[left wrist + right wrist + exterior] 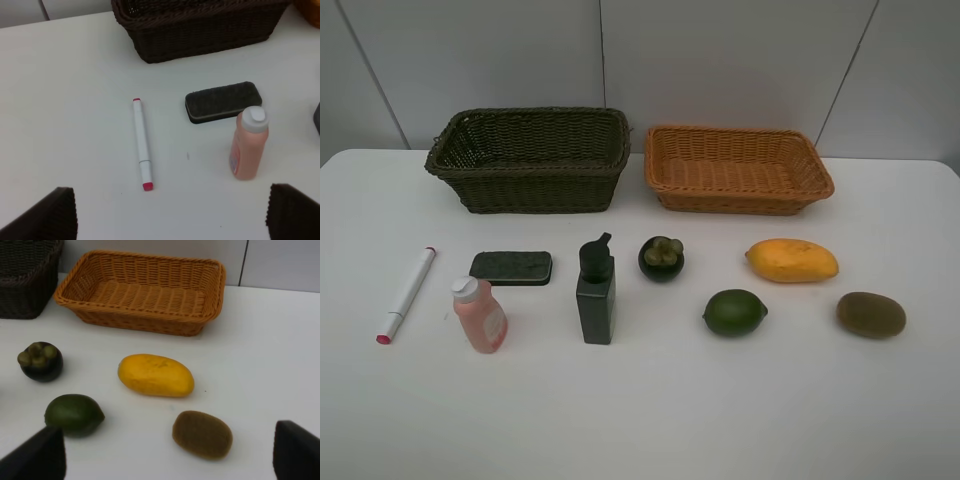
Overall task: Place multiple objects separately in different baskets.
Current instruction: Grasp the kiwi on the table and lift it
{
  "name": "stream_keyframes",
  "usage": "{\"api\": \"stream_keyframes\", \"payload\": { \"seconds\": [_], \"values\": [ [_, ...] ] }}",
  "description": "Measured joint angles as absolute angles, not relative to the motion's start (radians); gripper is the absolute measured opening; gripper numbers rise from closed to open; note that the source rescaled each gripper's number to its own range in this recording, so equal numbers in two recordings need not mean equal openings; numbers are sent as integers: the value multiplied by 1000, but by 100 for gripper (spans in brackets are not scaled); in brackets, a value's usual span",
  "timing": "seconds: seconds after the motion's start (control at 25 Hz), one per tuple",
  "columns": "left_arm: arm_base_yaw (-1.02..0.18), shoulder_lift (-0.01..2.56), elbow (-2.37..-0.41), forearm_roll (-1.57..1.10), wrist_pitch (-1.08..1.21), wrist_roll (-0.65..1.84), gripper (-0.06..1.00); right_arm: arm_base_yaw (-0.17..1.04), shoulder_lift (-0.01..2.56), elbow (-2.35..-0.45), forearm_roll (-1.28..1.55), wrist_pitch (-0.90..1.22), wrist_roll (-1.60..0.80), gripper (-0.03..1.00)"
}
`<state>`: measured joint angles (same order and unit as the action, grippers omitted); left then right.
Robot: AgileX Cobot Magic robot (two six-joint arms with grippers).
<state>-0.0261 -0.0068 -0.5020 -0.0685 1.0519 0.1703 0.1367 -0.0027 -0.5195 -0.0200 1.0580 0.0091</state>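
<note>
Eight objects, two baskets.
Overhead: marker, eraser block, pink bottle, pump bottle left, near dark basket; mangosteen, lime, mango, kiwi right, near orange basket. Left wrist: left gripper jaws spread, empty. Right wrist: right gripper likewise.

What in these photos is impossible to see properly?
- Dark basket floor: high view, mostly hidden by its own front wall.
- Black pump bottle: left wrist view, nearly all cut off by the picture's edge.
- Pink bottle markings: too small and blurred to read in any view.
</note>
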Motion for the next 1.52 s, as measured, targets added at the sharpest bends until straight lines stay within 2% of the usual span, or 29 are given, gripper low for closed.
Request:
{"api": "stream_keyframes", "payload": {
  "seconds": [1.16,1.52],
  "values": [
    [-26,-7,-502,-69,1052,170,100,137,0,-521,-22,1059,9,100],
    [-26,-7,-502,-69,1052,170,100,137,284,-600,-23,1032,-10,100]
  ]
}}
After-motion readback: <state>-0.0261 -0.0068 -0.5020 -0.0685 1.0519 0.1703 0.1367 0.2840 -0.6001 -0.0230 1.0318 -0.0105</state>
